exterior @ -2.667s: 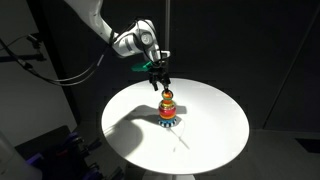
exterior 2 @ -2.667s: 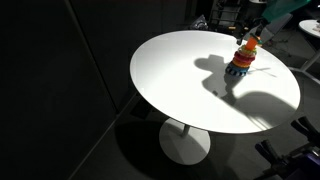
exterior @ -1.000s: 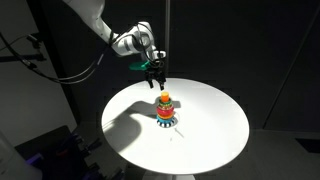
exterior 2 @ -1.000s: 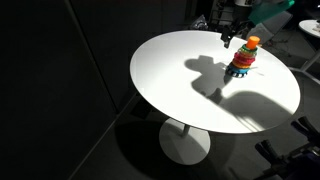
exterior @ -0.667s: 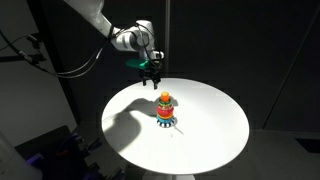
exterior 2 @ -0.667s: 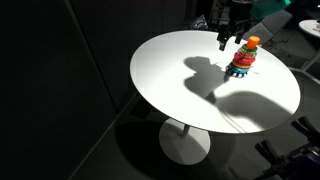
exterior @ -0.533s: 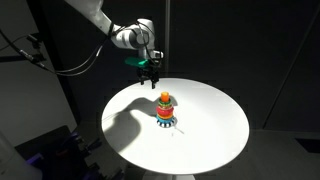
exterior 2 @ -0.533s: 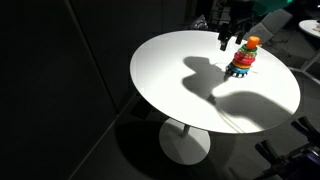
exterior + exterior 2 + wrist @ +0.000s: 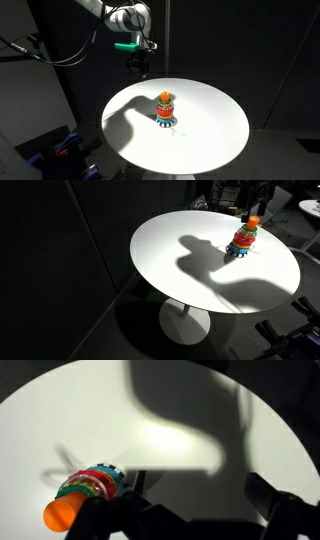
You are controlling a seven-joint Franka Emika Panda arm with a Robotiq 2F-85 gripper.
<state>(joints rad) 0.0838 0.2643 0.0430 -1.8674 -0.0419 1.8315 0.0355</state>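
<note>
A stacking-ring toy (image 9: 165, 110), with bands of several colours and an orange top, stands upright on the round white table (image 9: 215, 135); it also shows in the other exterior view as the toy (image 9: 244, 238). My gripper (image 9: 138, 68) hangs high above the table's far edge, well up and to the left of the toy, touching nothing. In the wrist view the toy (image 9: 85, 495) lies at the lower left, outside my gripper (image 9: 205, 498), whose dark fingers (image 9: 283, 500) stand wide apart with only the shadowed table (image 9: 60, 420) between them.
The table (image 9: 180, 260) stands on a single pedestal in a dark room. The arm's broad shadow falls across the tabletop. Cables and equipment sit at the left and lower left in an exterior view.
The gripper has risen and drawn away from the toy toward the table's far edge, still open. The toy's green ring has come down onto the stack.
</note>
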